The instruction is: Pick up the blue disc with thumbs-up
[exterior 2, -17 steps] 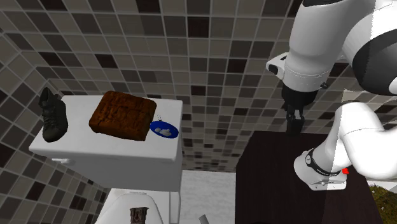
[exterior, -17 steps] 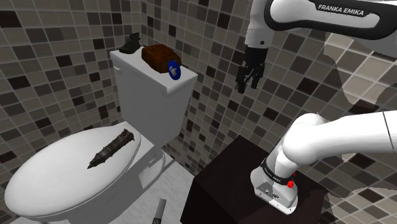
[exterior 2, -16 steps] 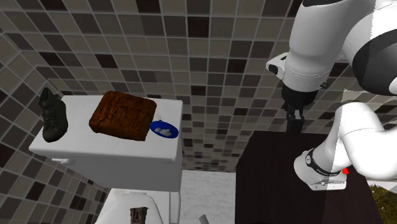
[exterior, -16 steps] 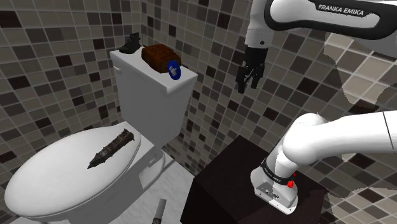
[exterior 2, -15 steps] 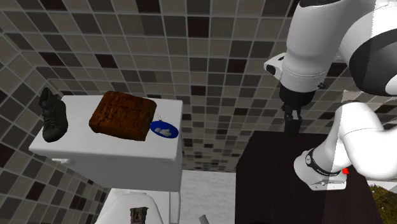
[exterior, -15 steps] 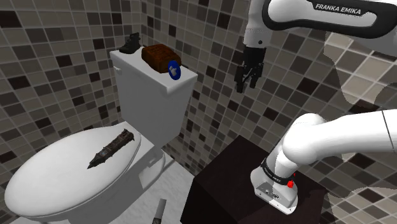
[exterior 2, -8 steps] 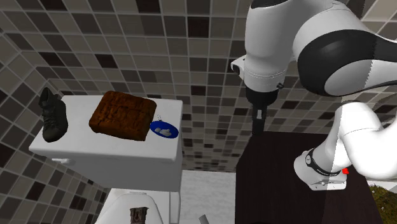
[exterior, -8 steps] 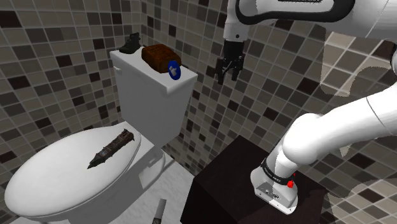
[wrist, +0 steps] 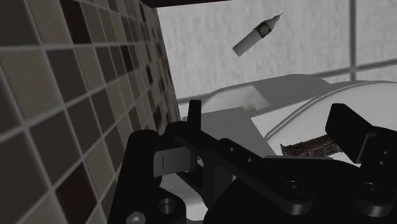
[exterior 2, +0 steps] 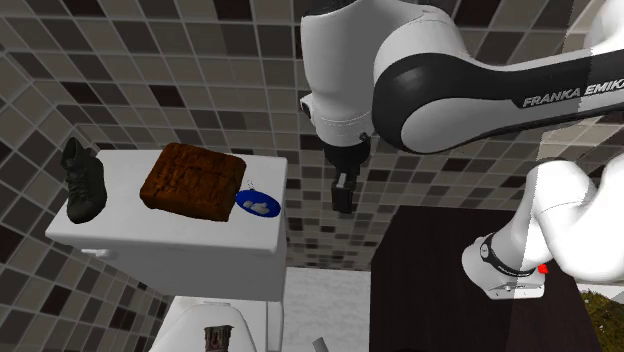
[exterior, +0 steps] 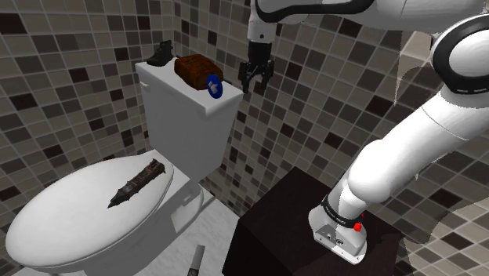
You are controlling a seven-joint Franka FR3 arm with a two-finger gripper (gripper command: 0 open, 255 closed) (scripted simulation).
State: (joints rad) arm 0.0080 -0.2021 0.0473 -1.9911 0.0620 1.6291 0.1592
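Two black fingers (wrist: 347,129) stand apart on your gripper (exterior: 256,85), upper middle of the shoulder view, just right of the blue disc (exterior: 214,86) lying at the toilet tank lid's (exterior: 163,76) right end.

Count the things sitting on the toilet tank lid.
3. In the second exterior view: a dark shoe at the lid's left end, a brown block in the middle, the blue disc at the right edge. None seems hidden.
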